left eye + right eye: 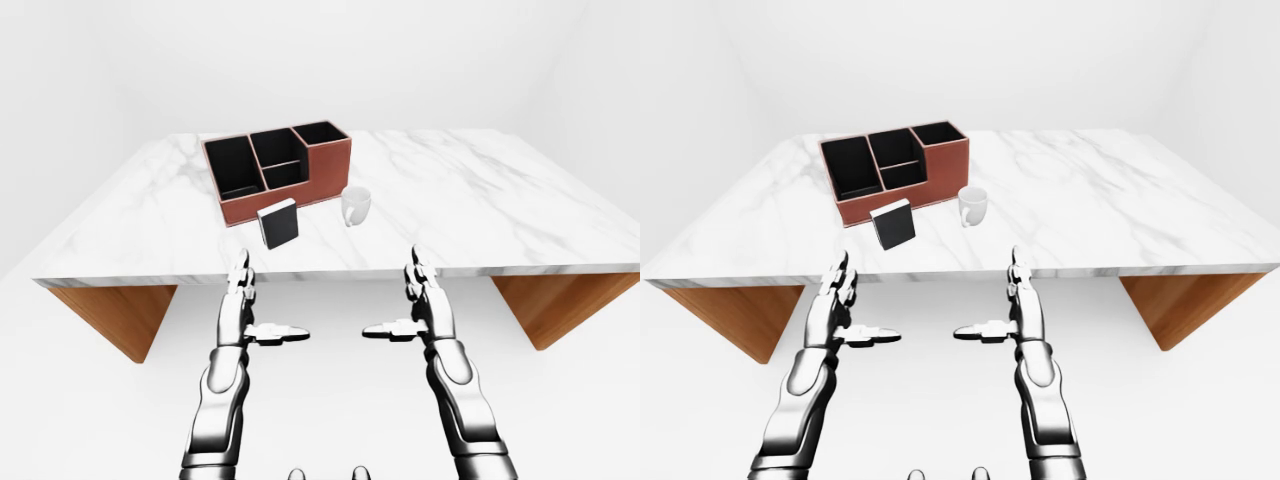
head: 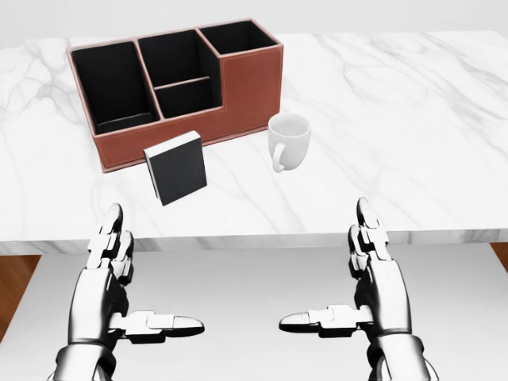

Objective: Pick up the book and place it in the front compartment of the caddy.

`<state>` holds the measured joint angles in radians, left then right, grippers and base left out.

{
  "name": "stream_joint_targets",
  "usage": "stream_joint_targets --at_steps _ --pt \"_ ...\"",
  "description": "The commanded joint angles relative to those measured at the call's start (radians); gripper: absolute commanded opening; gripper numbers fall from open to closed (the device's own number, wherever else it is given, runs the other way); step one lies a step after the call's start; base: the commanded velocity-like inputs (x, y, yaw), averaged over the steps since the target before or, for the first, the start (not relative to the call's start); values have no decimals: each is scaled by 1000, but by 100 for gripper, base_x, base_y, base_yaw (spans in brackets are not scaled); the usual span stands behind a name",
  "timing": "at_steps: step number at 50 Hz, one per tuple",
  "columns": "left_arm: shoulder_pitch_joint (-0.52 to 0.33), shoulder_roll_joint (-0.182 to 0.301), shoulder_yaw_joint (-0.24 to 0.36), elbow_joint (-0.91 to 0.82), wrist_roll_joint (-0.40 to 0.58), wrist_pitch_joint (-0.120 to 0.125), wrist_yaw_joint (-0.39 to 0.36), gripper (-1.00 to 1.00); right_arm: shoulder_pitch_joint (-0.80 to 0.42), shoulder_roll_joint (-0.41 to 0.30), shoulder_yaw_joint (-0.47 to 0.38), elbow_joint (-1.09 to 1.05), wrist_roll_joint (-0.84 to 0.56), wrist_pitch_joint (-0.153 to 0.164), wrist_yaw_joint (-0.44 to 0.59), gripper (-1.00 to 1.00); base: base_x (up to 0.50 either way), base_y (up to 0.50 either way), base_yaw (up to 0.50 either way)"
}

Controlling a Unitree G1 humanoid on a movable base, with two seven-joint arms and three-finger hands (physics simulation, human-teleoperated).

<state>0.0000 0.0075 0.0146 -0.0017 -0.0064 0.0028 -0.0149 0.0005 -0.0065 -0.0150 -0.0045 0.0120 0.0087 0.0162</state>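
Marble covers the broad white worktop (image 2: 413,103), grey-veined, resting on angled wooden supports that show under its left and right ends in the eye views. Toward its left-centre stands a reddish-brown leather-look caddy (image 2: 252,87) with black-lined compartments: one long bin at the left, two smaller ones in the middle split by a low divider, and a taller one at the far right. Just near of the caddy, a small black book with white page edges (image 2: 176,167) stands upright on the worktop, slightly tilted, apart from the caddy wall. To the book's right sits a white ceramic mug (image 2: 289,140), its handle turned toward the near left, close to the caddy's right corner but not touching it.

Both silver, five-fingered hands hang short of the worktop's near edge, holding nothing. The left hand (image 2: 119,286) is released, four fingers pointing up and the thumb stretched rightward. The right hand (image 2: 365,282) mirrors it, fingers spread, thumb pointing left.
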Motion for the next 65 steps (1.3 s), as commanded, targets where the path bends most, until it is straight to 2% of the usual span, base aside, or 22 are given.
stream_joint_targets --at_steps 1,6,14,19,22,23,26,27,51,65 --pt "1 13 23 -10 -9 13 -23 100 6 -9 -21 -27 23 32 25 100 0 0 0" --pt "0 12 23 -9 -11 14 -27 100 3 -11 -24 -22 25 31 26 100 0 0 0" --pt "4 15 27 -56 -14 55 -29 100 3 -12 -24 -37 23 43 25 100 0 0 0" --pt "4 15 27 -62 -12 59 -30 100 2 -13 -27 -40 27 48 29 100 0 0 0" --pt "9 15 26 -86 -10 76 -31 100 5 -14 -29 -66 28 68 28 100 0 0 0" --pt "8 16 26 -83 -7 72 -32 100 4 -16 -32 -76 30 78 28 100 0 0 0" --pt "8 16 28 -81 -7 73 -34 100 5 -17 -36 -86 32 79 29 100 0 0 0" --pt "5 17 31 -91 -8 85 -34 100 4 -18 -38 -99 33 79 30 100 0 0 0" --pt "13 26 61 -418 -36 85 -61 100 20 -18 -57 -348 42 79 31 100 0 0 0" --pt "1 32 81 -494 -43 85 -67 100 12 -28 -79 -504 47 79 26 100 0 0 0"
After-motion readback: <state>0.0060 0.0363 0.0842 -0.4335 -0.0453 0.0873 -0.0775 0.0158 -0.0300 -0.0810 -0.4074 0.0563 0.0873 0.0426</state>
